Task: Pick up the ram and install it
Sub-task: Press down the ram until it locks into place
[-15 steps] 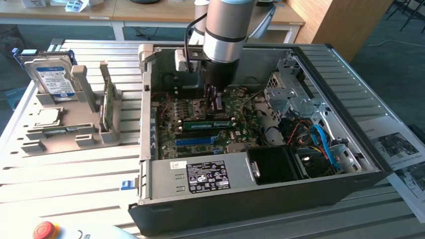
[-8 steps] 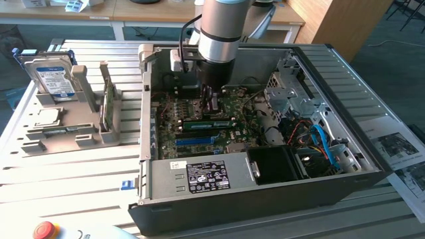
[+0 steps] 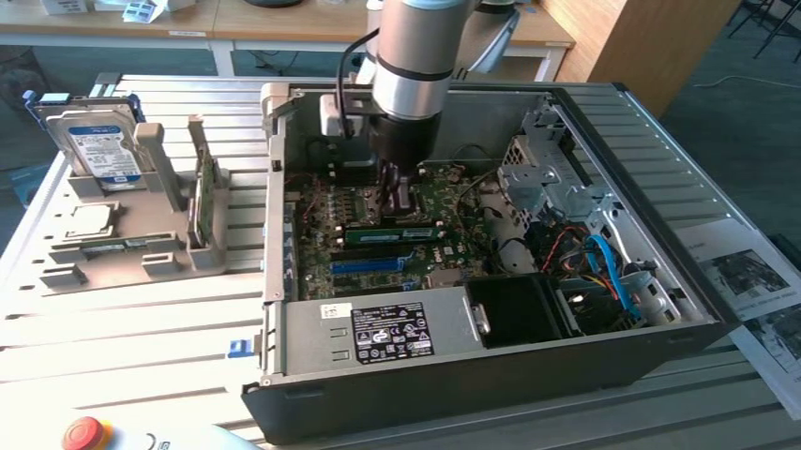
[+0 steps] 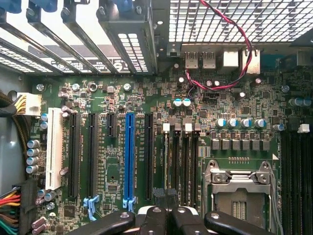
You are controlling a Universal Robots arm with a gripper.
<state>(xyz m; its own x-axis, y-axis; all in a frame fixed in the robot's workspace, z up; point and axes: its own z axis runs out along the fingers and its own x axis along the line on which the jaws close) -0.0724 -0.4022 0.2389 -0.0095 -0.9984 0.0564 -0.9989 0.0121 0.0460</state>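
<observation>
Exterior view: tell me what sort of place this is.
Probably a robotics lab or test workshop. An open computer case sits on a slatted metal table, a hard drive stands in a grey holder, and office desks line the background.

- ram (image 3: pixel 394 229): thin, long green stick w/ a pale sticker
- stands on its long edge, level, across the motherboard (image 3: pixel 375 211)
- approx. mid-board, inside the open PC case (image 3: pixel 501 375)
</observation>
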